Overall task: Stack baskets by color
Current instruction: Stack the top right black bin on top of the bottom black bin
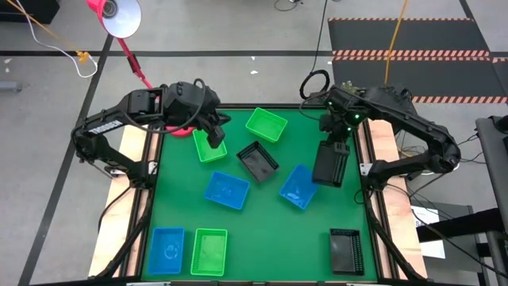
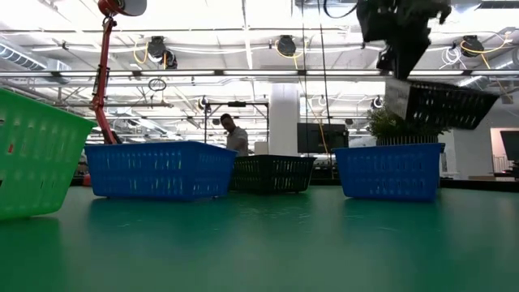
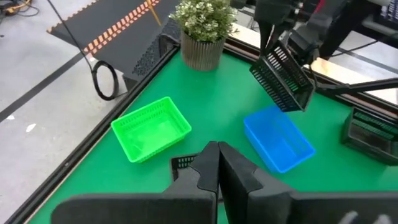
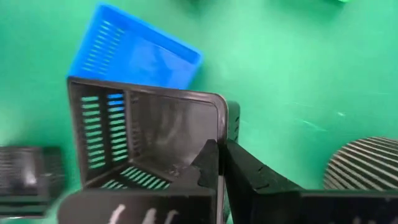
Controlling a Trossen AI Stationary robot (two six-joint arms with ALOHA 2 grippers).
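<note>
Black basket lifted by its rim

The right gripper [image 1: 336,144] is clamped on the rim of a black basket [image 1: 329,165], tilted in the air above the green table [image 1: 278,230] near a blue basket [image 1: 298,187]. Perforated thin plastic: probably light, stiff, slick. The left gripper [image 1: 216,137], closed and empty, hovers over a green basket [image 1: 208,148].

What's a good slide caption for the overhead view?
Right claw lifts a black basket above the green table while scattered blue, green and black baskets wait.
</note>
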